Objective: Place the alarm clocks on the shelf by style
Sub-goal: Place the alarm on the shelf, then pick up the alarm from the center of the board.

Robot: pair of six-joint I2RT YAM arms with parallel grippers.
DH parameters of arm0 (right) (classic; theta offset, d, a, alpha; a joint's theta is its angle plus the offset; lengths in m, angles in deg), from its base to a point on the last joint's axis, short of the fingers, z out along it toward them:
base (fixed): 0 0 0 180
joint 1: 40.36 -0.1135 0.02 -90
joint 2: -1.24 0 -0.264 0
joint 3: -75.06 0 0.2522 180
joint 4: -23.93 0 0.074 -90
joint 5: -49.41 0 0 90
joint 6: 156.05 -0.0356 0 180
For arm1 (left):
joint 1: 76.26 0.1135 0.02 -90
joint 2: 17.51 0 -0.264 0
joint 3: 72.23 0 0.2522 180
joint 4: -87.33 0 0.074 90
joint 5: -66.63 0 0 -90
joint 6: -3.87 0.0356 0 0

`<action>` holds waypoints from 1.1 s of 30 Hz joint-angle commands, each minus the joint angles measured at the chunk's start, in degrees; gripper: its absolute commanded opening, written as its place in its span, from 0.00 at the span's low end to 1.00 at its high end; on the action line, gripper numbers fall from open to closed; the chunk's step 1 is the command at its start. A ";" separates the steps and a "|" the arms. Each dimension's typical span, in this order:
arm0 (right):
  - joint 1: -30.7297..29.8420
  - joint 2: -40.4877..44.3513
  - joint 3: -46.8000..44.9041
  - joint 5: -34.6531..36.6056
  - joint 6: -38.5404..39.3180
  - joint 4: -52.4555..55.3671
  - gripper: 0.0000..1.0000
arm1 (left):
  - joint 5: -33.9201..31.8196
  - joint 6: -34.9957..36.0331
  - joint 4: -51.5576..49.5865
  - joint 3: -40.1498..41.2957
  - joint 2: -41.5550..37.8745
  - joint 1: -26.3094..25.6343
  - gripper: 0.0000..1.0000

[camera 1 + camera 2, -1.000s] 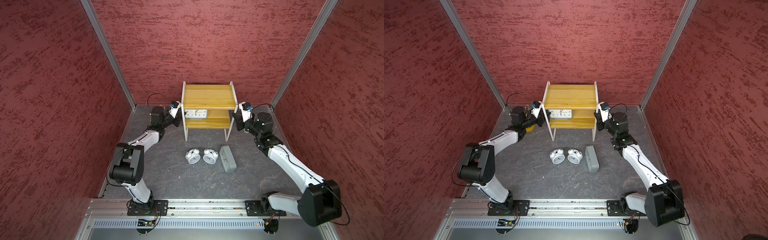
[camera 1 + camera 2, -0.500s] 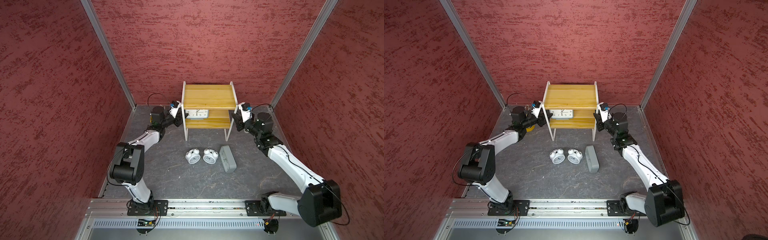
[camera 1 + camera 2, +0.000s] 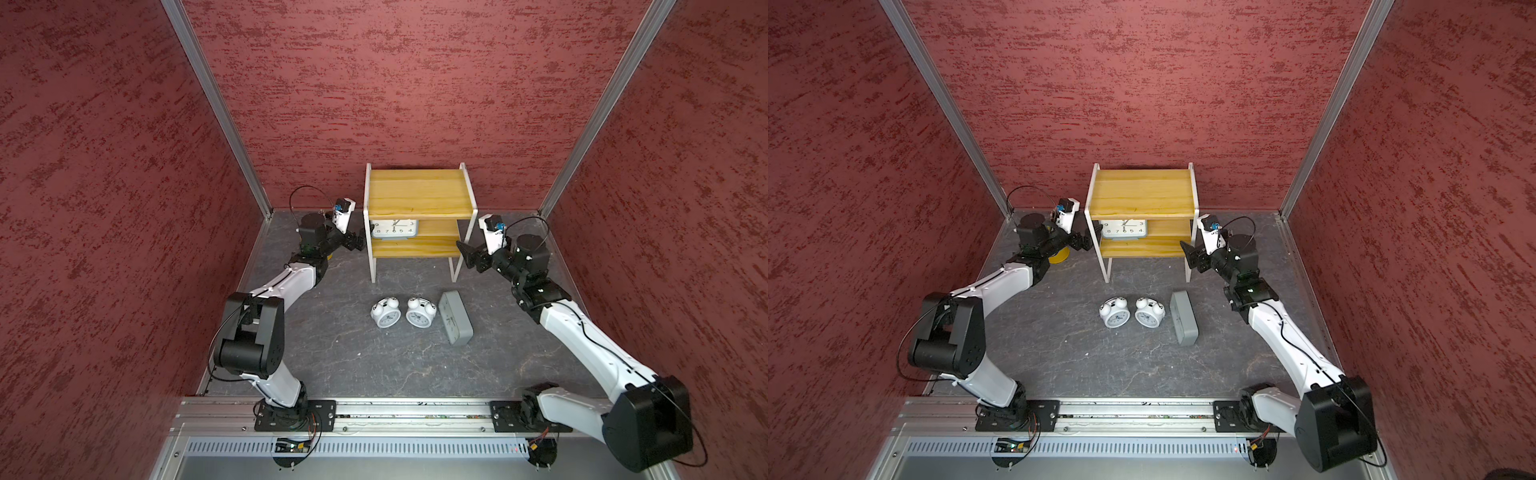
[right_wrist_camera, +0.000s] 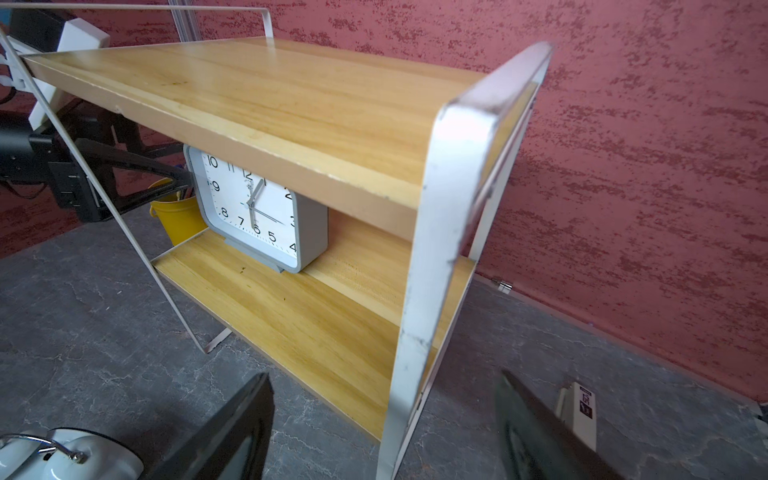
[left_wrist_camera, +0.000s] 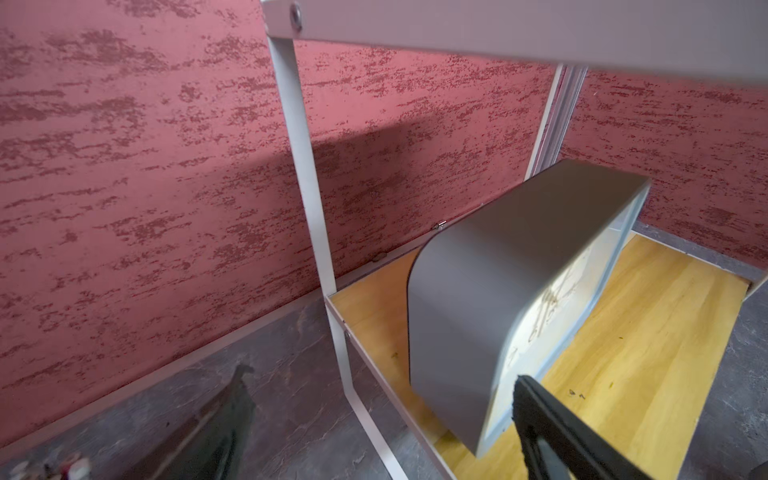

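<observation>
Centrally, toward the top of the frame in both top views, the shelf [image 3: 417, 193] stands against the back wall. The shelved grey clock [image 3: 394, 228] sits upright at the left end of its lower board. Left gripper [image 3: 355, 245]: level with that board, just beside the shelf's left post, jaws spread wide and holding nothing. Right gripper [image 3: 467, 253]: by the right post, likewise wide open and empty. On the surface [image 3: 353, 365] below the shelf lie a twin-bell clock [image 3: 386, 318], a second twin-bell clock [image 3: 419, 314] just beside it, and, farthest right, the loose grey clock [image 3: 456, 318]. Governing relation: the loose grey clock lies below and slightly left of the right gripper, while both bell clocks lie between it and the left arm. The right arm is therefore judged the nearer. The clock's long axis runs from upper left to lower right, so a grasp across its narrow width probably requires jaws set crosswise to that line.
</observation>
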 commanded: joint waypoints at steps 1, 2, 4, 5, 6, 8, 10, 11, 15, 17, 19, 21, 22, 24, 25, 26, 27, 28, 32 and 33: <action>-0.24 2.60 -1.03 3.64 -1.39 3.54 0.90 | -4.35 0.51 0.87 2.85 -2.81 -0.44 1.00; -0.30 3.26 -1.31 4.05 -1.63 4.69 0.90 | -5.53 0.53 1.06 3.58 -3.52 -0.43 1.00; -0.26 4.77 -1.92 4.61 -2.73 6.68 0.90 | -8.03 0.51 0.53 5.00 -5.11 -0.43 1.00; -0.25 5.71 -2.36 4.83 -3.46 7.74 0.90 | -9.49 0.46 0.15 5.80 -5.99 -0.43 1.00; -0.25 6.57 -2.81 4.86 -4.10 8.73 0.90 | -10.92 0.36 -0.14 6.38 -6.88 -0.43 1.00; -0.27 8.46 -3.95 5.68 -6.67 10.64 0.90 | -15.26 -1.43 -0.97 7.94 -8.99 -0.52 1.00; -0.25 9.99 -4.75 6.45 -10.28 13.51 0.90 | -19.84 -5.51 -2.88 9.25 -11.58 -0.49 1.00; -0.38 10.45 -5.00 6.06 -11.28 15.00 0.90 | -20.65 -6.84 -3.92 9.96 -12.83 -0.57 1.00; -0.49 12.96 -7.30 5.01 -16.73 20.18 0.89 | -22.35 -9.66 -5.52 15.15 -20.08 -2.19 1.00; -0.77 14.46 -8.58 4.86 -18.40 22.73 0.87 | -22.35 -11.25 -7.18 17.29 -23.82 -3.24 1.00; -1.42 16.06 -9.48 4.43 -19.86 25.95 0.85 | -20.11 -13.21 -9.83 18.69 -27.33 -4.01 1.00; -2.52 17.70 -10.65 4.46 -20.85 27.90 0.85 | -15.53 -14.24 -13.49 18.76 -29.69 -4.44 1.00; -3.58 18.54 -11.42 5.12 -21.82 28.56 0.85 | -12.69 -14.27 -15.89 18.39 -30.61 -4.69 1.00; -5.73 19.76 -12.86 6.42 -23.47 29.25 0.85 | -11.27 -15.16 -20.85 17.30 -31.81 -5.68 1.00; -6.96 19.99 -13.39 6.98 -24.15 29.70 0.85 | -10.99 -16.00 -23.52 16.62 -32.28 -6.15 1.00; -8.06 20.01 -13.71 8.20 -25.05 30.31 0.85 | -10.51 -16.39 -25.46 16.03 -32.61 -6.45 1.00; -9.41 19.92 -14.14 8.99 -25.58 30.65 0.85 | -9.92 -16.89 -27.56 15.55 -33.08 -6.72 1.00; -10.87 19.62 -14.38 9.87 -26.25 31.02 0.85 | -8.97 -16.76 -29.29 15.22 -33.53 -6.81 1.00; -16.22 18.33 -15.34 13.14 -28.20 30.52 0.87 | -6.04 -14.05 -35.62 13.62 -34.93 -6.99 1.00; -17.47 17.78 -15.63 13.78 -28.64 30.06 0.87 | -6.03 -13.91 -37.60 12.96 -35.25 -7.08 1.00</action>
